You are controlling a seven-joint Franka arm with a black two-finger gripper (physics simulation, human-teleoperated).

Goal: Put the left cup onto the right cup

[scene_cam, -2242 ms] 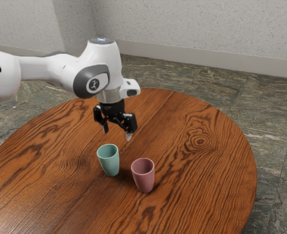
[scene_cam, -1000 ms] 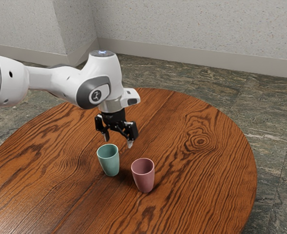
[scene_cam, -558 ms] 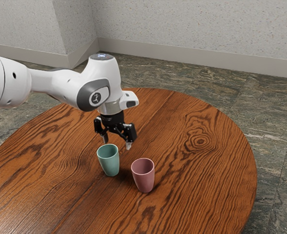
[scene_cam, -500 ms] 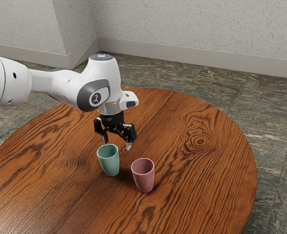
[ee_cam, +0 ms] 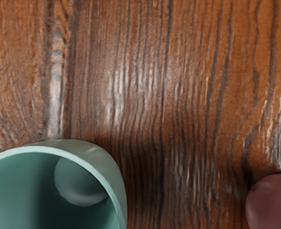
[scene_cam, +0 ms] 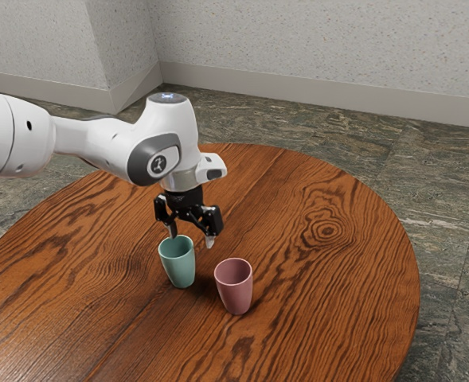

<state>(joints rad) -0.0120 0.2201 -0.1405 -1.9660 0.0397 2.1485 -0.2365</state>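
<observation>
A teal cup (scene_cam: 177, 260) stands upright on the round wooden table (scene_cam: 322, 263), toward the exterior view's left. A pink cup (scene_cam: 234, 285) stands upright just to its right and a little nearer the camera. My gripper (scene_cam: 189, 235) hangs open just above the teal cup's far rim, one fingertip over the rim's left side and the other past its right side. Nothing is between the fingers. In the wrist view the teal cup's open mouth (ee_cam: 45, 191) lies close under the hand, and an edge of the pink cup (ee_cam: 271, 202) sits off to one side.
The table's wood surface stretches wide to the exterior view's right and toward the front. A stone-pattern floor (scene_cam: 425, 151) and pale walls (scene_cam: 322, 40) surround the table.
My gripper has come almost straight down, from well above the table to just over the teal cup's rim. Its fingers stay open. Neither cup has moved.
</observation>
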